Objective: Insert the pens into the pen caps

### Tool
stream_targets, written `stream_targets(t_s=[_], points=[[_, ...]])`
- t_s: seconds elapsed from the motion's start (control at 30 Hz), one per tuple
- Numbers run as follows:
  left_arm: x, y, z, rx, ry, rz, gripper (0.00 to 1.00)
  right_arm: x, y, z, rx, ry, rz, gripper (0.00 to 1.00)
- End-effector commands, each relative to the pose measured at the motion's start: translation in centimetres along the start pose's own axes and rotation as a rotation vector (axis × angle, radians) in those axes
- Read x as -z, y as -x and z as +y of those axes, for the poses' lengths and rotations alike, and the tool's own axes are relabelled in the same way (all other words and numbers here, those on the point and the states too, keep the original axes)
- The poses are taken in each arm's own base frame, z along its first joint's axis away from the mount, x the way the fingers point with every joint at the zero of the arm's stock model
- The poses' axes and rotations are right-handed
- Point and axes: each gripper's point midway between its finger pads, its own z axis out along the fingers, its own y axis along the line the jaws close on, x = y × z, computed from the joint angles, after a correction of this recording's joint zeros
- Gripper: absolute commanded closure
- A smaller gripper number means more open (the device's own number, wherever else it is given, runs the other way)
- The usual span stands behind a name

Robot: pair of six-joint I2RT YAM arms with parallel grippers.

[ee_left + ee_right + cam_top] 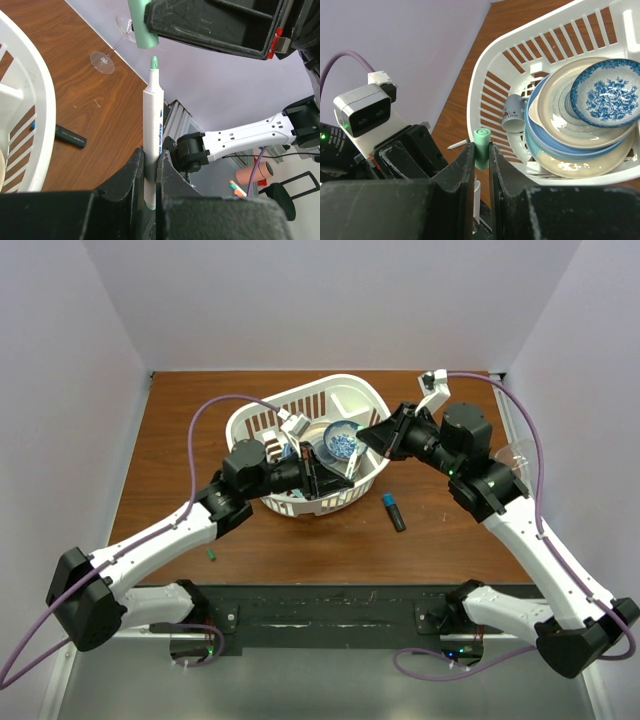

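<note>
Just below the tubular mint cap (142,25) stands a pen (152,145) — slim, white.

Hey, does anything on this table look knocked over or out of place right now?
Yes: a clear wine glass appears to lie on its side at the table's right edge. A black marker and a small green cap lie loose on the table outside the white basket.

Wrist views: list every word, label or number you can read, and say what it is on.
Nothing can be read.
White pen: blue print along the barrel, too blurred to read.
Mug: dark print, too small to read.
Mint green pen cap: no text shows.
</note>
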Motion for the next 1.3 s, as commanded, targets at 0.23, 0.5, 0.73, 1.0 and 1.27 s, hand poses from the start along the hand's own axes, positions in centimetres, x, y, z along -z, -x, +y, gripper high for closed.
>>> stream_targets(t_s=[0.23, 0.5, 0.73, 1.0, 1.27], points=[[-0.9, 2.5, -1.4, -0.067, -0.046, -0.067, 1.0, 1.5, -0.4, 1.5, -0.026, 0.082, -0.012, 1.0], [-0.9, 3.9, -2.4, -0.081, -0.085, -0.124, 1.0, 1.7, -2.6, 0.6, -0.067, 0.083, 0.016, 1.0], [-1.1, 5.1, -3.3, -0.097, -0.126, -0.173, 1.0, 1.9, -3.5, 0.9, -0.087, 0.113, 0.008, 1.0], [-1.7, 6.2, -3.8, -0.093, -0.146, -0.203, 1.0, 3.0, -4.7, 2.5, 0.021, 0.235, 0.056, 1.0], [-1.6, 7.0, -4.2, -0.146, -0.151, -0.23, 1.0, 4.7, -4.9, 3.6, 0.039, 0.287, 0.058, 1.0]])
